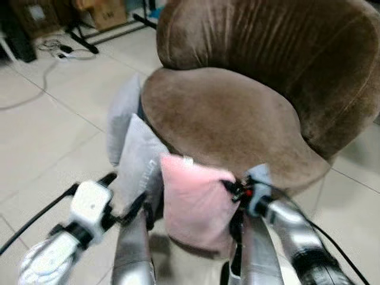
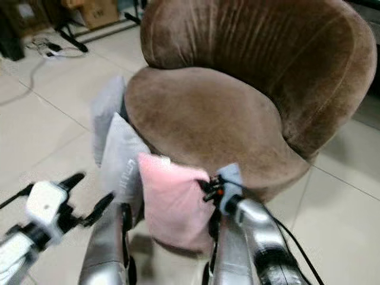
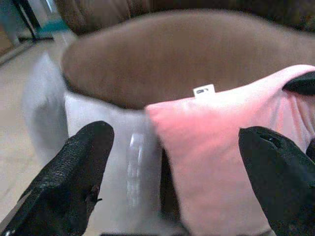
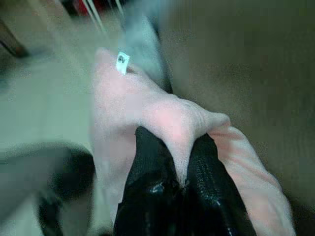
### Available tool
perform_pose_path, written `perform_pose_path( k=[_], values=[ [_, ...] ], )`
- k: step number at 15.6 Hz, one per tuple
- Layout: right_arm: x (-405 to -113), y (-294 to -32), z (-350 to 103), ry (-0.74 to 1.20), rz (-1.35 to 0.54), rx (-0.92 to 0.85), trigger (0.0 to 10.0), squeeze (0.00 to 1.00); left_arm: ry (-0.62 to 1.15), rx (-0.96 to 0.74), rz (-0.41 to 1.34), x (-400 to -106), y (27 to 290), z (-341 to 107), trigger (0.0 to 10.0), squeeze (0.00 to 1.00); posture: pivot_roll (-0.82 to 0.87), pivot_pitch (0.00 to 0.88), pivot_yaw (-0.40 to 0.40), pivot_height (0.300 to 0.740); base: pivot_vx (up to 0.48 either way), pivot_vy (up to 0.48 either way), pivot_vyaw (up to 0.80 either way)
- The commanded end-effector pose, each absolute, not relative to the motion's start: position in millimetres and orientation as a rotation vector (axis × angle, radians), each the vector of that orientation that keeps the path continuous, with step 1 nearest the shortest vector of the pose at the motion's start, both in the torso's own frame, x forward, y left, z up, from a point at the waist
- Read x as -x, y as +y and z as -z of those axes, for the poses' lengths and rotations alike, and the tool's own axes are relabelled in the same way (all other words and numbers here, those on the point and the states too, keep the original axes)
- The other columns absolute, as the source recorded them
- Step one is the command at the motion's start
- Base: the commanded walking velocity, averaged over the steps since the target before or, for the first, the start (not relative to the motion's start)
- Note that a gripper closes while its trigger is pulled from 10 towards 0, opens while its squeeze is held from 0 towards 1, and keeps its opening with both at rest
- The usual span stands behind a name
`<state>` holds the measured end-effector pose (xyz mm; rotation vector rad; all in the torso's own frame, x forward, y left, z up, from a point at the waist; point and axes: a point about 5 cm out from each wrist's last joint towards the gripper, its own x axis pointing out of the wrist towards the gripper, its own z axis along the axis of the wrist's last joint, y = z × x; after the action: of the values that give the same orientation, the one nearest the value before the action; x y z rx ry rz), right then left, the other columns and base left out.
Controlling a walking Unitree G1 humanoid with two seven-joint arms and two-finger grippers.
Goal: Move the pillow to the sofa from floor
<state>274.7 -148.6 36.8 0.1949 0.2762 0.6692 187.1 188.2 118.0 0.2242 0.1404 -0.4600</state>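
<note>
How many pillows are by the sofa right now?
3: pink pillow pinched in the right hand at the sofa front; two grey pillows lean against its left side. Others may be hidden.

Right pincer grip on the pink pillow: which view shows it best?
Right wrist view: the right pincer pinches a fold of the pink pillow between its fingers, close up. The eye views show the pillow corner meeting the pincer, distant. Left wrist view catches one fingertip at the pillow's edge.
</note>
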Motion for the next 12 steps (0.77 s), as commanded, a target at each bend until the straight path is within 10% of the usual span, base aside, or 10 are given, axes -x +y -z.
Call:
perform_pose_path(
  k=[1, 11, 12],
  values=[
    [-284, -152, -68, 0.147, -0.694, -0.212, 0.0, 0.0, 0.135, -0.227, 0.472, -187, 181, -119, 10.0, 0.0, 0.13, 0.0, -0.012, 0.506, 0.0, 0.0, 0.0],
    [-290, -180, -244, -0.349, -0.405, -0.339, 0.0, 0.0, -0.069, -0.251, 0.338, -219, 168, -160, 10.0, 0.0, 0.08, 0.0, 0.014, 0.506, 0.0, 0.0, 0.0],
    [-296, -175, -230, -0.259, -0.33, -0.228, 10.0, 0.0, -0.078, -0.246, 0.304, -225, 169, -166, 10.0, 0.0, 0.08, 0.0, 0.01, 0.506, 0.0, 0.0, 0.0]
  ],
)
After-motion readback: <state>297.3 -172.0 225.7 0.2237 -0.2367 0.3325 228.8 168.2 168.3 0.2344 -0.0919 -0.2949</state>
